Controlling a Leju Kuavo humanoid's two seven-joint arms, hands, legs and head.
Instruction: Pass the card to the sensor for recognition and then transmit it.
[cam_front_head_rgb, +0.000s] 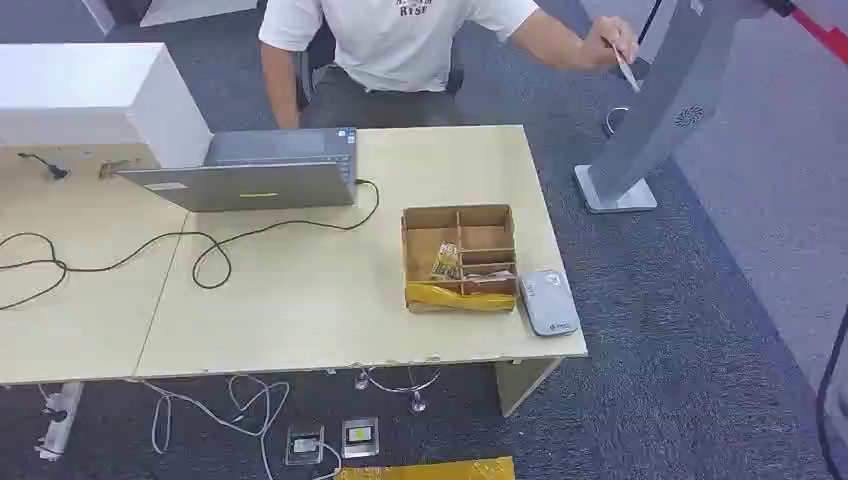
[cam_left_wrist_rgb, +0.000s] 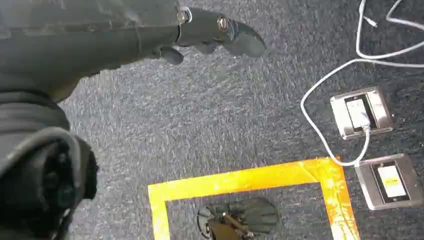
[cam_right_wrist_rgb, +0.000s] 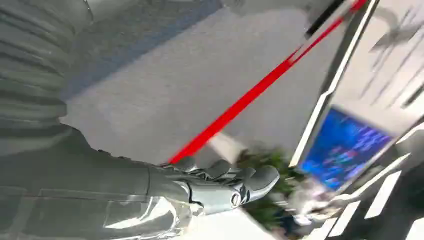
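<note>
1. Card. A thin pale piece that I take to be the card (cam_front_head_rgb: 625, 70) is pinched in the hand of a person (cam_front_head_rgb: 610, 45) seated behind the table (cam_front_head_rgb: 300, 310). It is held out to the side, off the table, just beside a grey stand on the right of the head view.

2. Right hand (cam_right_wrist_rgb: 220, 185). In the right wrist view the fingers lie stretched out and close together, with the thumb alongside. A pale blurred strip (cam_right_wrist_rgb: 227, 146) shows just past the fingers. I cannot tell whether the hand grips it or holds nothing. A red strap (cam_right_wrist_rgb: 240, 107) and a blurred blue screen (cam_right_wrist_rgb: 345, 147) lie beyond.

3. Left hand (cam_left_wrist_rgb: 215, 32). It hangs above the carpet with its fingers loosely extended and nothing in them.

4. Sensor. The flat grey sensor (cam_front_head_rgb: 548, 302) lies at the near right corner of the table, touching the right wall of the cardboard box (cam_front_head_rgb: 459, 214).

5. Box. It is split into compartments. A small packet (cam_front_head_rgb: 447, 262) sits in a near-left one. Yellow tape (cam_front_head_rgb: 460, 297) runs along the front wall.

6. Surroundings. An open laptop (cam_front_head_rgb: 250, 180) stands at the far side of the table, and a black cable (cam_front_head_rgb: 200, 250) loops from it across the tabletop. On the floor are yellow floor tape (cam_left_wrist_rgb: 240, 180), two metal floor sockets (cam_left_wrist_rgb: 361, 112) and a white cord (cam_left_wrist_rgb: 325, 80).
</note>
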